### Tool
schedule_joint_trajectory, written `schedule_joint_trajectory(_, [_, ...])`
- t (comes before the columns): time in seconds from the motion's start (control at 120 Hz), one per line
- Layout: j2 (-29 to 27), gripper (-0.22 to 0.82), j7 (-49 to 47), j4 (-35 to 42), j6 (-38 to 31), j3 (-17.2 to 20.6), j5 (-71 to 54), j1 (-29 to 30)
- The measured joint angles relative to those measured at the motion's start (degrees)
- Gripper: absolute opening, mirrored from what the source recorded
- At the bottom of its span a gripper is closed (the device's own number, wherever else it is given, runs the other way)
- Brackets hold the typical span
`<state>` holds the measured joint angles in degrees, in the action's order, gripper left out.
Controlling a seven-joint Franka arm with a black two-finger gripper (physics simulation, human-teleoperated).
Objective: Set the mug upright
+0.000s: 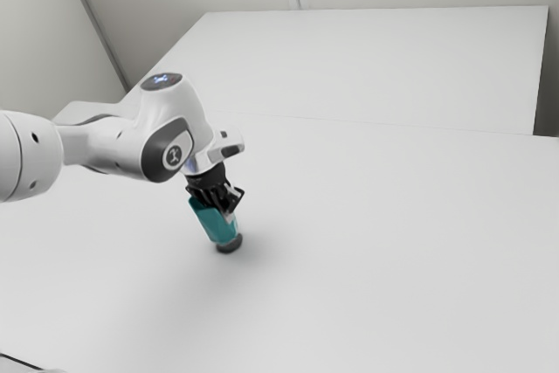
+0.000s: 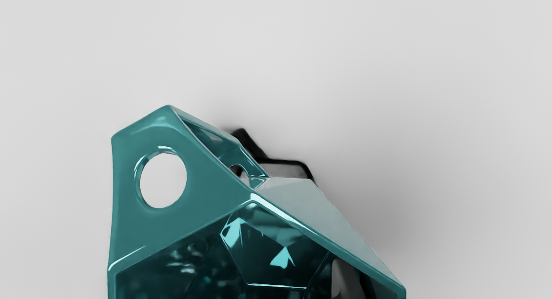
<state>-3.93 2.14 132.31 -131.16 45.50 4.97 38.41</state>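
The gripper (image 1: 229, 202) is at the teal faceted mug (image 1: 215, 221), shut on its wall near the rim. The mug leans at an angle below the hand, with a dark round piece (image 1: 229, 244) at its lower end; whether that is its base or a separate thing, I cannot tell. In the wrist view the mug (image 2: 194, 230) turns its open mouth toward the camera, and its handle with a round hole sticks out to one side. A grey and black finger (image 2: 345, 279) shows inside the mouth; the other finger is hidden there.
A wide white table (image 1: 393, 242) lies under the arm, and another pale surface (image 1: 376, 67) is behind it. Light walls stand at the back. A dark cable (image 1: 19, 362) crosses the near corner at the exterior view's left.
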Motion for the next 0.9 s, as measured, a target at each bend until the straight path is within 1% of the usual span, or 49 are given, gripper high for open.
schedule_joint_trajectory(0.367, [2.59, -0.17, -1.98, 0.86, -2.5, 0.16, -0.41, -0.08])
schedule_joint_trajectory(0.417, [2.78, -0.1, -2.07, 0.96, -2.62, 0.13, -0.31, -0.15])
schedule_joint_trajectory(0.558, [2.76, 0.2, -2.28, 1.02, -2.83, 0.16, 0.06, -0.23])
schedule_joint_trajectory(0.642, [1.8, 0.33, -2.36, 0.98, -2.53, 0.21, 0.22, -0.13])
schedule_joint_trajectory(0.758, [-0.97, 0.45, -2.44, 0.66, -1.1, 0.44, 0.35, 0.07])
schedule_joint_trajectory(0.9, [-3.88, 0.52, -2.47, -1.4, 2.12, 0.39, 0.49, -0.01])
